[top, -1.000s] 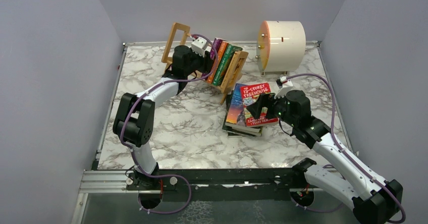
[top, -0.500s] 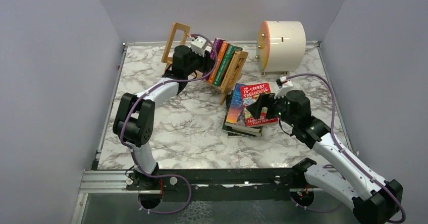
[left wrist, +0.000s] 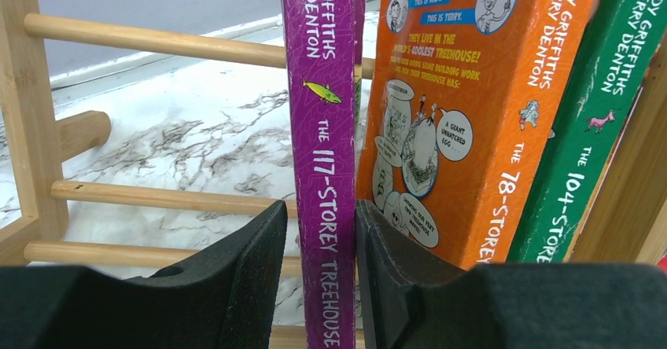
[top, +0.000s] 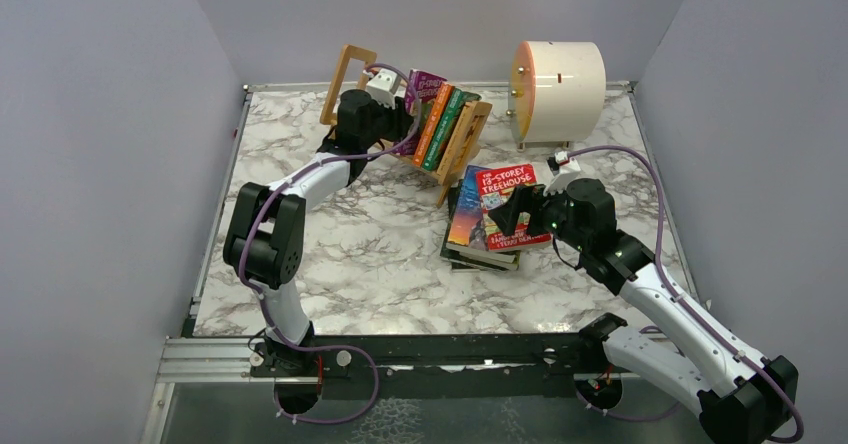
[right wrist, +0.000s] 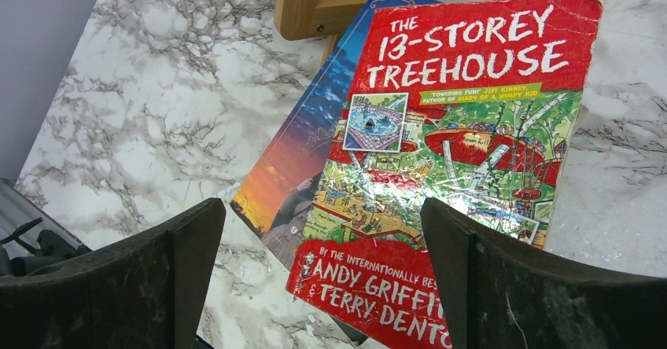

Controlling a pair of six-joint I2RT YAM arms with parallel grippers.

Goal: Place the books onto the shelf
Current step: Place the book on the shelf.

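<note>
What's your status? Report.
Left gripper part open around purple book at the shelf. Right gripper open over red book. Nothing blocking.

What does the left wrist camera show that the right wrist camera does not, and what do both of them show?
Only the left wrist view: a purple book upright between the left jaws, with an orange book and a green book standing beside it in the shelf.
Only the right wrist view: a red book lying flat on a blue book, and the right jaws wide open, holding nothing.
Both: the marble table and a wooden part of the shelf.
</note>
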